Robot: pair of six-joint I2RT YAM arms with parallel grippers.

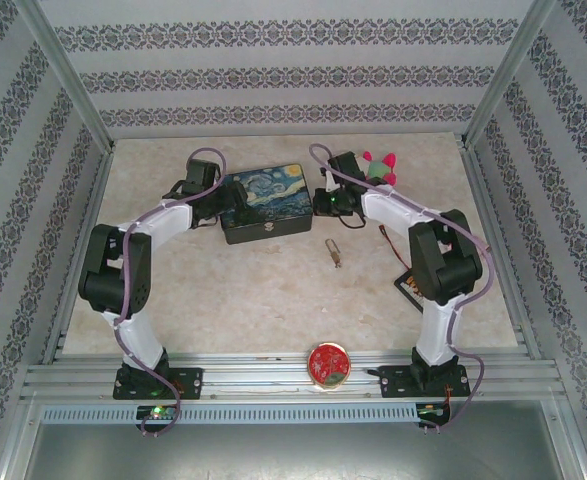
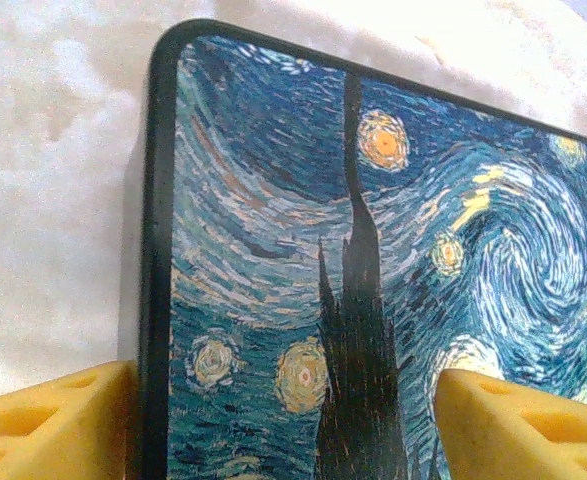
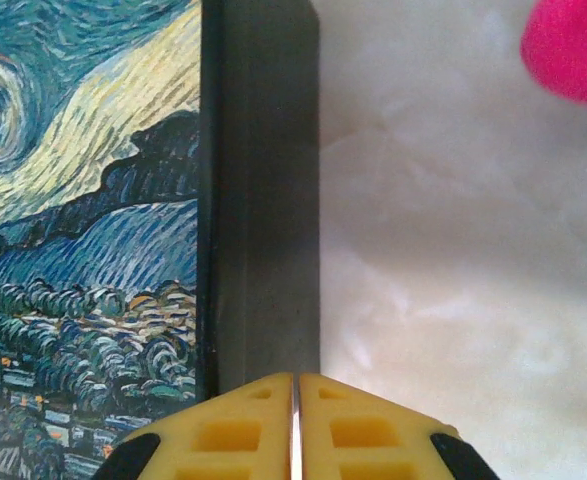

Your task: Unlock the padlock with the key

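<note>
Judging the task as barely begun. Finding the padlock (image 1: 333, 252) lying on the bare table (image 1: 223, 300), just in front of the right end of the painted tin (image 1: 266, 203) and apart from both arms, its silvery shackle looking closed, though too small to be sure. Not making out the key with any certainty: perhaps lying against the padlock, perhaps elsewhere. Seeing the left pincer (image 2: 278, 385) standing apart over the tin's left end, one yellow finger (image 2: 43, 425) outside the dark rim and the other above the painted lid, clamping nothing. Seeing the right pincer (image 3: 295, 390) pressed together beside the tin's right wall, with only a bright hairline between its fingers; not being able to tell whether anything thin is pinched there. Noting a red disc (image 1: 328, 363) near the front edge between the arm bases, and a pink-and-green thing (image 1: 378, 167) behind the right pincer, neither touched. Leaving everything to do, by this reading: locating and gripping the key, steadying the padlock, inserting, turning, freeing the shackle.
</note>
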